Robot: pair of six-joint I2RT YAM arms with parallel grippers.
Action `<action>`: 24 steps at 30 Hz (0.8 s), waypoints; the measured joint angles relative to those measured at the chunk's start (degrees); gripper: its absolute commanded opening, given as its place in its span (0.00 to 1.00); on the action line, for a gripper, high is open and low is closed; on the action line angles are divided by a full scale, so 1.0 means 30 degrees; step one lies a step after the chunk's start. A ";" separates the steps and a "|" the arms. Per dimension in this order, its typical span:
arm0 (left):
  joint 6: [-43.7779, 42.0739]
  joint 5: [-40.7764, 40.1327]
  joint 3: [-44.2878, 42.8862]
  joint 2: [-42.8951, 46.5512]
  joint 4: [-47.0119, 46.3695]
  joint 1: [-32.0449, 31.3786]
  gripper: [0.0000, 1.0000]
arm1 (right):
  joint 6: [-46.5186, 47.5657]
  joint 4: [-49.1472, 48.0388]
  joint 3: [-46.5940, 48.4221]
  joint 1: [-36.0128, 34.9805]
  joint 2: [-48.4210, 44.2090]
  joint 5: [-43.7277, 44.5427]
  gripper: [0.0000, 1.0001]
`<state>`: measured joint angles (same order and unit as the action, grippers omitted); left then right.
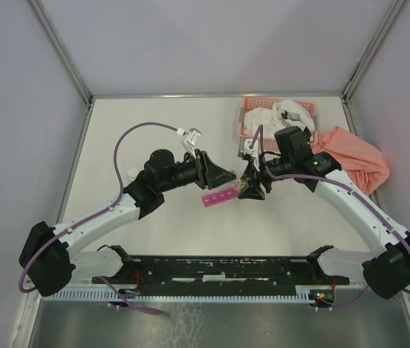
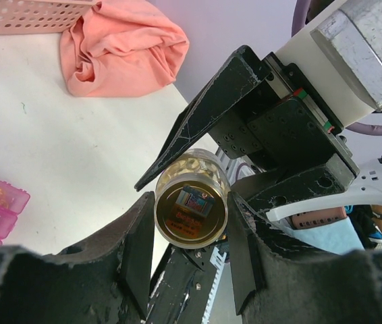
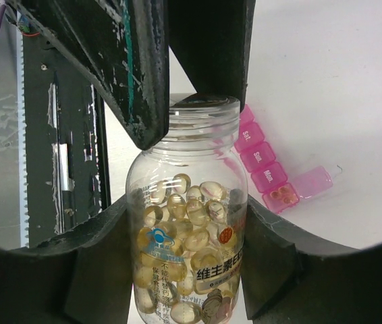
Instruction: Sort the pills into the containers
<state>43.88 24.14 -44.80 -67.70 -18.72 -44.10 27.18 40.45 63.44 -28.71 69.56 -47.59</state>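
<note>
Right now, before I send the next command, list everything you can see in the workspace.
pill bottle: one, clear, yellow softgels inside, lid on, held between both grippers.
pill organizer: one, magenta-pink strip, on the table beside the bottle; one end compartment open with pills in it.
basket: one, salmon-orange lattice, back of the table, just right of centre.
white items: count unclear, bunched inside the basket.
cloth: one, coral, crumpled right of the basket.
left gripper: one, black fingers closed on the bottle's mouth end.
right gripper: one, black fingers closed on the bottle's body.
</note>
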 measured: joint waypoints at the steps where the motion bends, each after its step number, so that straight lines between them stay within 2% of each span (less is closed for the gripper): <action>1: -0.0007 -0.0058 0.0000 0.0000 0.0066 0.0015 0.31 | -0.0138 -0.0051 0.0000 0.0000 0.0080 0.0000 0.09; 10: -0.0029 -0.0546 -0.0015 -0.0007 0.0707 0.0109 0.31 | -0.1144 -0.0328 0.0000 0.0000 0.0605 0.0022 0.10; 13: -0.0080 -0.0583 -0.0138 -0.0007 0.0984 0.0109 0.34 | -0.1195 -0.0328 0.0000 0.0000 0.0612 0.0022 0.10; 15: -0.0233 -0.0597 -0.0226 -0.0007 0.1180 0.0109 0.40 | -0.1188 -0.0328 0.0000 0.0000 0.0627 0.0022 0.10; 19: -0.0495 -0.0743 -0.0284 0.0051 0.1421 0.0102 0.59 | -0.1166 -0.0335 0.0000 0.0000 0.0678 -0.0015 0.10; 24: -0.0729 -0.1144 -0.0284 0.0393 0.2244 -0.0087 0.72 | -0.1115 -0.1078 0.0000 -0.0022 0.0678 -0.0597 0.10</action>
<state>41.69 20.71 -45.65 -66.52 -11.99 -44.36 23.83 37.21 63.44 -28.77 71.59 -49.39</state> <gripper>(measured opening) 0.658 0.604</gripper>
